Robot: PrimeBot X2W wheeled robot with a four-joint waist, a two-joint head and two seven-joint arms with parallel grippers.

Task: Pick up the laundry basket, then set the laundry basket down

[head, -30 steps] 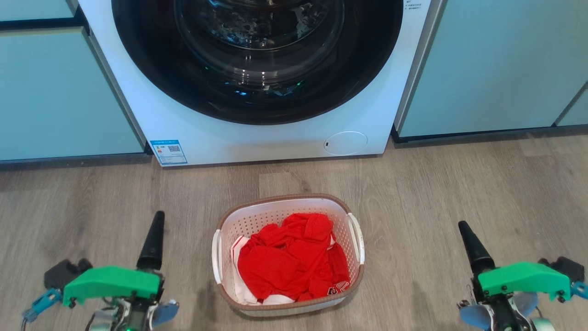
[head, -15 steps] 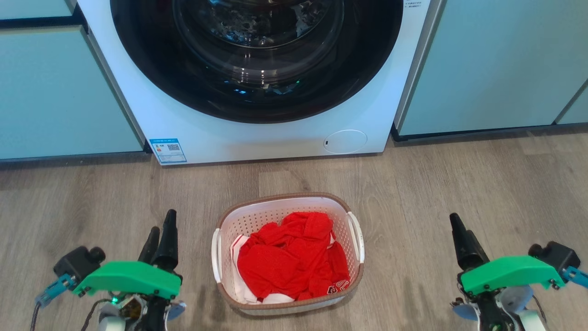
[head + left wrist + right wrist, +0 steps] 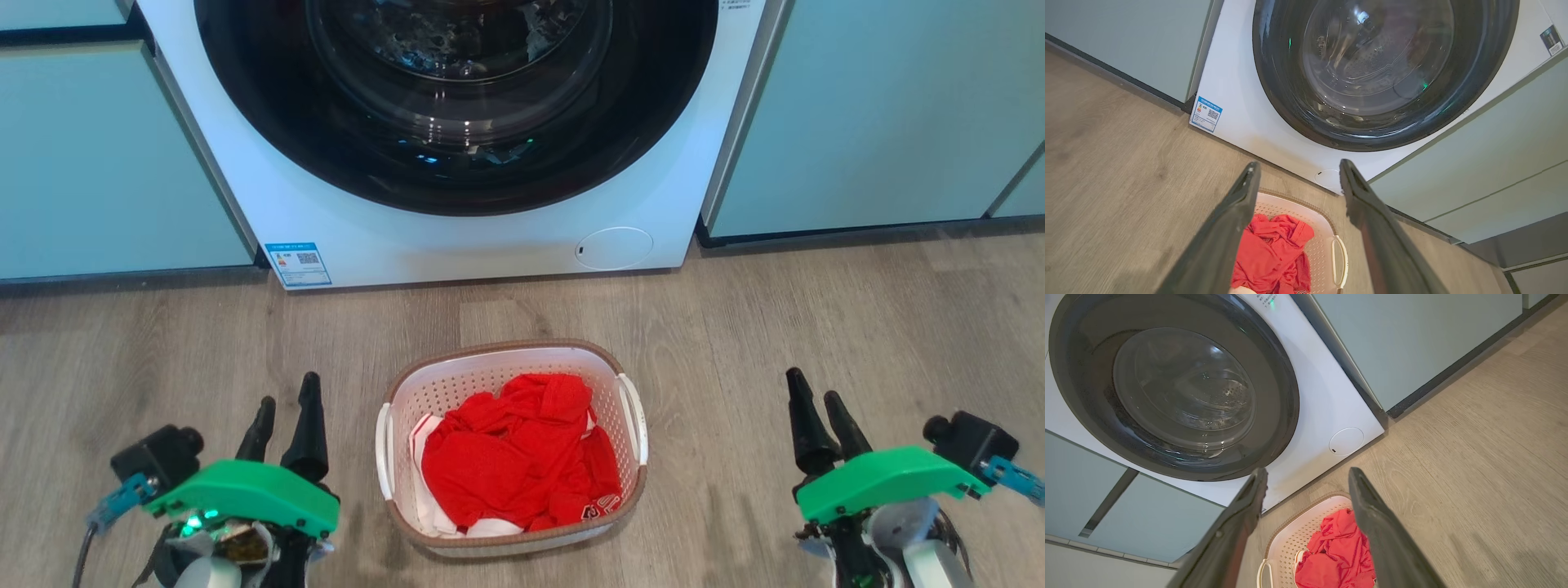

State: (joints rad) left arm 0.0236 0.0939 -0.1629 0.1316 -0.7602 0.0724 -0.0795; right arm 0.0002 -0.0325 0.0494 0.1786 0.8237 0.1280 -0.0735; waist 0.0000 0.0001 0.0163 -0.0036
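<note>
The laundry basket (image 3: 457,384) sits on the wood floor in front of the washer, white with a brown rim, white side handles and red and white clothes inside. My left gripper (image 3: 287,394) hangs to its left, open, fingers apart and holding nothing. On the other side my right gripper (image 3: 812,387) is open too, well clear of the basket's handle. The left wrist view has the basket (image 3: 1327,228) low between and under the left gripper (image 3: 1298,167). Between the fingers of the right gripper (image 3: 1306,471) the right wrist view shows the basket (image 3: 1306,526) low down.
A white front-loading washer (image 3: 457,229) with a dark round door stands straight behind the basket. Pale green cabinets (image 3: 882,114) flank it on both sides. Bare wood floor (image 3: 857,310) lies around the basket and under both arms.
Both grippers have stayed open, and both arms have crept forward and inward toward the basket. The basket has stayed put.
</note>
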